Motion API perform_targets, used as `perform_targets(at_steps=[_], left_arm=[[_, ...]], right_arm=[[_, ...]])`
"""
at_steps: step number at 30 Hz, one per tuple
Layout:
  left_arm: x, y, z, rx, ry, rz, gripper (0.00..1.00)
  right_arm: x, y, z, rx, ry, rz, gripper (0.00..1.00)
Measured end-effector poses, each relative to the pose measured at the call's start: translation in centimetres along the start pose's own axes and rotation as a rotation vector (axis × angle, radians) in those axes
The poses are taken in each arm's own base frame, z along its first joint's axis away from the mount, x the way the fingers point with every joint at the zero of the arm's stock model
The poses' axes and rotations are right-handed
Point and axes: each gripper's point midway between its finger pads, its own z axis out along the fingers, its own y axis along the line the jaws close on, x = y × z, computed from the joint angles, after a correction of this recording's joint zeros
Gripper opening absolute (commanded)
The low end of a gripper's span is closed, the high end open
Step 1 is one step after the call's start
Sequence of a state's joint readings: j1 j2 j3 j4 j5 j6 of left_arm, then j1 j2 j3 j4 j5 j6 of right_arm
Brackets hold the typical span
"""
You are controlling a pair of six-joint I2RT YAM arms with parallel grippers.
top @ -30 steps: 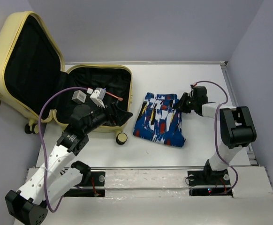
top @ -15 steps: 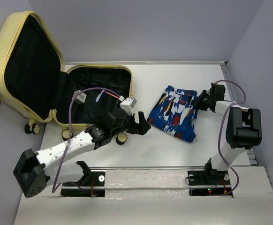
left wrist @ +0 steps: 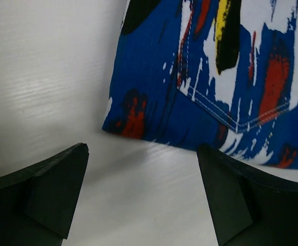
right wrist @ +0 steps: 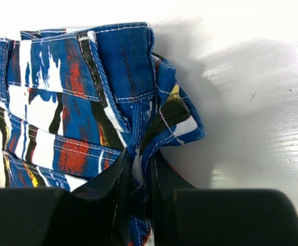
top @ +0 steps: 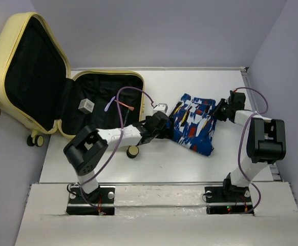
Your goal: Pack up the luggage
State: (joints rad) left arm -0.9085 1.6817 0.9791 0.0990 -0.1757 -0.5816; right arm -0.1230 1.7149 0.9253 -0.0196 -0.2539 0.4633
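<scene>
The pale-yellow luggage [top: 16,31] lies open at the far left, its black lining showing. A folded blue-white-red patterned bundle [top: 195,122] lies on the white table right of it. My right gripper [top: 218,114] is shut on the bundle's right edge; in the right wrist view the cloth [right wrist: 113,102] is pinched between the black fingers [right wrist: 108,179]. My left gripper [top: 170,129] is open and empty, low over the table at the bundle's left edge. In the left wrist view the bundle [left wrist: 215,77] lies just beyond the spread fingertips [left wrist: 62,174].
The suitcase's caster wheels [top: 132,151] stand by the left arm's forearm. A small grey-white box lies in the suitcase's lower half. The table's raised rim [top: 246,77] runs along the right and far sides.
My left arm has swung right across the suitcase's front and reached the bundle's left edge. My right gripper first pulled the bundle to the right and has since held still.
</scene>
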Motion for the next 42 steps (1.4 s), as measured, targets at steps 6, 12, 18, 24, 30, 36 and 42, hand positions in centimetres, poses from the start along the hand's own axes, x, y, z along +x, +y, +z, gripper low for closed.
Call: perform_targets(at_steps=[6, 12, 18, 24, 30, 36, 42], left_arm=[[0.8, 0.4, 4.6, -0.063, 0.012, 0.015, 0.99], [0.3, 0.1, 5.4, -0.049, -0.001, 0.008, 0.77], [0.2, -0.1, 5.6, -0.037, -0.005, 0.003, 0.66], [0.2, -0.3, 5.8, -0.025, -0.004, 0.001, 0.57], [0.4, -0.6, 5.9, -0.008, 0.000, 0.000, 0.47], [0.5, -0.8, 5.9, 0.005, 0.002, -0.002, 0.26], [0.5, -1.0, 5.9, 0.020, 0.005, 0.007, 0.06]], right_arm=[[0.0, -0.3, 0.0, 0.013, -0.005, 0.000, 0.07], [-0.2, -0.6, 0.0, 0.034, -0.016, 0.007, 0.79], [-0.7, -2.3, -0.7, 0.126, -0.045, 0.013, 0.97], [-0.6, -2.7, -0.7, 0.133, -0.031, 0.018, 0.88], [-0.6, 0.0, 1.0, 0.007, 0.014, -0.010, 0.73], [0.7, 2.6, 2.6, -0.110, 0.045, -0.011, 0.12], [0.6, 3.5, 2.4, -0.204, 0.011, 0.026, 0.07]])
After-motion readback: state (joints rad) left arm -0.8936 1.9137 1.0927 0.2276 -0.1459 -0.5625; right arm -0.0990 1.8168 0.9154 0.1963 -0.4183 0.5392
